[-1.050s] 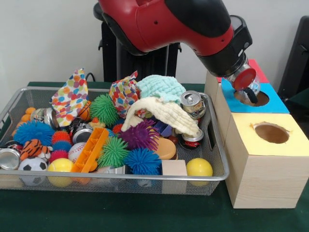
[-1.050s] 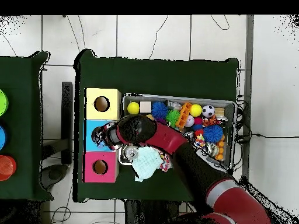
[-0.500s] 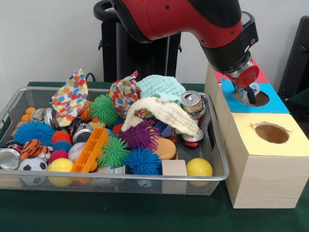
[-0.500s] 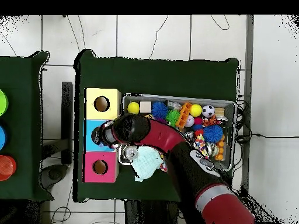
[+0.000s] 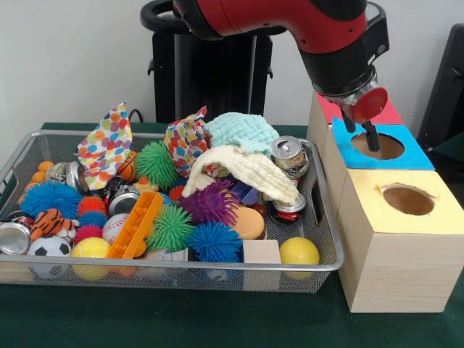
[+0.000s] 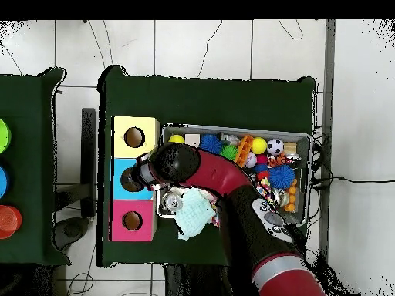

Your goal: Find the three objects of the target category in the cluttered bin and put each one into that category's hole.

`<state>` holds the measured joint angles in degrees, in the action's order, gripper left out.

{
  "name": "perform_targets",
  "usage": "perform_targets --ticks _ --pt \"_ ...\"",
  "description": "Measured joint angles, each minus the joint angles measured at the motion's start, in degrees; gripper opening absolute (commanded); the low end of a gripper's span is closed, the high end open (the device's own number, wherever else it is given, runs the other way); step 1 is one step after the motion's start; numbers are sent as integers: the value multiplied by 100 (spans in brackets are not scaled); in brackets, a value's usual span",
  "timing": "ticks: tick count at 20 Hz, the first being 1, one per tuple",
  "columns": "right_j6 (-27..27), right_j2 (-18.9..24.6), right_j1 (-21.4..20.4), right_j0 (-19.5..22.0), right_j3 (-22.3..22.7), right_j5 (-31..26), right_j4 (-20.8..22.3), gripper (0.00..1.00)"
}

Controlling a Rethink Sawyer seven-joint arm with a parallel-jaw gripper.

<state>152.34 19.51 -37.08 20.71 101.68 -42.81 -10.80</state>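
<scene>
A wire bin [image 5: 330, 265] is sitting on the green desk [image 5: 181, 319], and it is packed full of toys. At its left end, in the front view, a silver can [image 5: 13, 237] is lying on its side beside a little tiger toy [image 5: 48, 221], a soccer ball [image 5: 49, 248] and a yellow ball [image 5: 90, 249]. A blue spiky ball [image 5: 48, 197] is sitting just behind them, and a spotted cloth [image 5: 106, 146] is standing up at the back. Toward the middle, an orange plastic piece [image 5: 138, 223] is leaning between the balls, with a green spiky ball [image 5: 171, 228] and a purple spiky ball [image 5: 211, 202] next to it. A cream cloth [image 5: 250, 171] is draped over the pile, and a mint cloth [image 5: 241, 131] is lying behind it. Further right, a shiny can [image 5: 290, 156] is standing up near the bin's right wall, and another yellow ball [image 5: 299, 251] is resting in the front corner beside a wooden block [image 5: 261, 251]. To the right of the bin, three wooden boxes are standing in a row. The yellow box [image 5: 406, 239] is nearest the camera, the blue box [image 5: 406, 156] is in the middle, and the red box [image 5: 388, 112] is at the back. The red and black arm [image 5: 290, 22] is reaching down over the blue box. Its tool [image 5: 360, 129] is hanging just above the blue box's hole [image 5: 378, 146], with its two dark fingers [image 5: 372, 137] spread apart and nothing between them. In the overhead view the arm is covering the right part of the blue box [image 6: 123, 166].
</scene>
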Motion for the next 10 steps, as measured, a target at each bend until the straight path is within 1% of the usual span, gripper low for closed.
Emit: perform_targets --ticks 5,7,10 --pt "0 -195 -146 -158 -191 -373 -86 100" --pt "1 -336 -251 -273 -320 -609 -150 100" --pt "1 -416 -340 -337 -439 -761 -181 100"
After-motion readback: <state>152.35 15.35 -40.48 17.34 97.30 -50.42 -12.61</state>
